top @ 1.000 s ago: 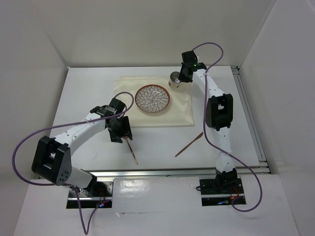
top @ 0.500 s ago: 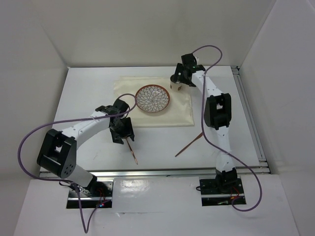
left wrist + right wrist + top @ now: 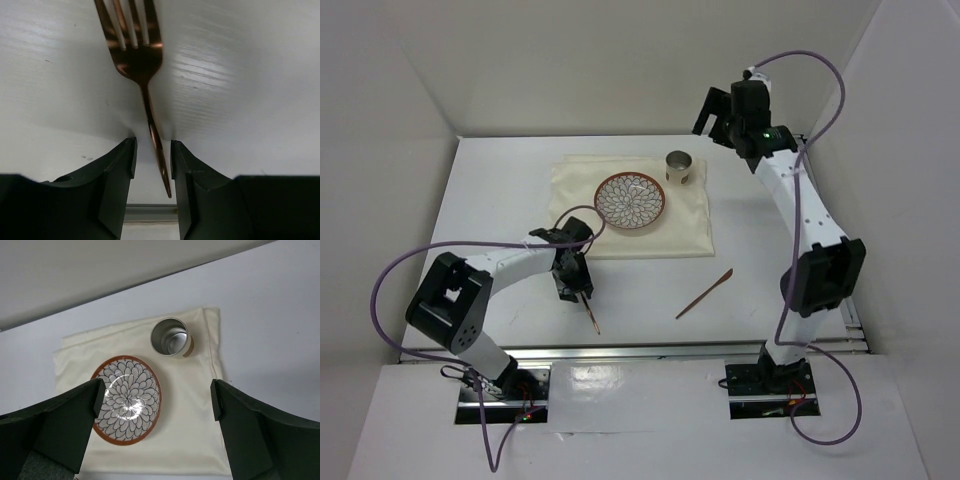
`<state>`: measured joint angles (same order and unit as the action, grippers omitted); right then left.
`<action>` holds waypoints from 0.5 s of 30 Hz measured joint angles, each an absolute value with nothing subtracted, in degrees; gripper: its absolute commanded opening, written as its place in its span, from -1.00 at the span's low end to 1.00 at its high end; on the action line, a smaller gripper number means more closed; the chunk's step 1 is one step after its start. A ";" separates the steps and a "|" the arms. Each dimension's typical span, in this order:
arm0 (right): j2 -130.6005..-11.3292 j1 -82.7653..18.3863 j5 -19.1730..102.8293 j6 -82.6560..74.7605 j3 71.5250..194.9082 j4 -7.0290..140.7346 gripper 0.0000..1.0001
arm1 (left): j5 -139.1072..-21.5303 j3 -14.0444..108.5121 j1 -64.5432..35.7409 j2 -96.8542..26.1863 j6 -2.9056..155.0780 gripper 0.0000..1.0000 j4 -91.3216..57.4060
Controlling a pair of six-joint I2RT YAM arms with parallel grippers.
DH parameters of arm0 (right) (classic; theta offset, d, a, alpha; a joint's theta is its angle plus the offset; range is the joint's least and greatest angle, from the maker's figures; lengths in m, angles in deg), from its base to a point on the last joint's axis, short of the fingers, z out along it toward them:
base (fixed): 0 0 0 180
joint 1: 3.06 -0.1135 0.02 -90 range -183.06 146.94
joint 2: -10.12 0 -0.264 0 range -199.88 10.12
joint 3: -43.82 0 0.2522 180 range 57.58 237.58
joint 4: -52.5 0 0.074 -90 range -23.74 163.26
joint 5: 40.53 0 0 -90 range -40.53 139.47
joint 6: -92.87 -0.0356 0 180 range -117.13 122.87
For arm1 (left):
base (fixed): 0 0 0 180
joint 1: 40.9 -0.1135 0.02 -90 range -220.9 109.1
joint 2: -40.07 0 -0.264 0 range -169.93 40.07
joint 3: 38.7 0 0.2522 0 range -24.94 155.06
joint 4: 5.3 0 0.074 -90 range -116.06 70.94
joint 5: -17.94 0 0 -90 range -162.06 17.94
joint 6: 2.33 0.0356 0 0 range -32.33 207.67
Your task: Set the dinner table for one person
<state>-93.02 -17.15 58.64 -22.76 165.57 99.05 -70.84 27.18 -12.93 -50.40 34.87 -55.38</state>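
On the white dinner table (image 3: 500,190) lies a cream placemat (image 3: 685,228) with a flower-patterned plate (image 3: 630,200) and an upright metal cup (image 3: 679,166) on it. A copper fork (image 3: 591,316) lies near the front edge, left of centre. My left gripper (image 3: 574,287) is low over it. In the left wrist view the fork (image 3: 137,55) runs its handle between the left gripper's (image 3: 152,150) jaws, with a gap showing on each side. My right gripper (image 3: 712,112) hangs wide open, high above the back right. Its wrist view looks down on the plate (image 3: 126,400) and cup (image 3: 170,337).
A second copper utensil (image 3: 704,294) lies slantwise on the table right of centre, in front of the placemat (image 3: 195,415). Silver rails run along the front edge (image 3: 670,350) and the right edge (image 3: 825,230). White walls enclose the back and both sides.
My right gripper opened, left the cup standing on the placemat and rose back to the right. My left gripper came down over the fork and its jaws narrowed.
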 measured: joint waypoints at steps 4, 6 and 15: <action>-84.05 -16.82 58.66 -22.65 156.52 97.15 1.00 | -71.00 25.19 -12.98 -50.78 32.99 -0.10 -53.30; -80.34 -16.32 58.42 -22.54 150.27 96.91 1.00 | -70.98 25.17 -12.98 -50.86 31.96 -0.42 -52.91; -67.12 -12.71 57.94 -22.80 130.20 101.57 1.00 | -67.26 25.37 -12.58 -47.39 30.39 -1.00 -57.19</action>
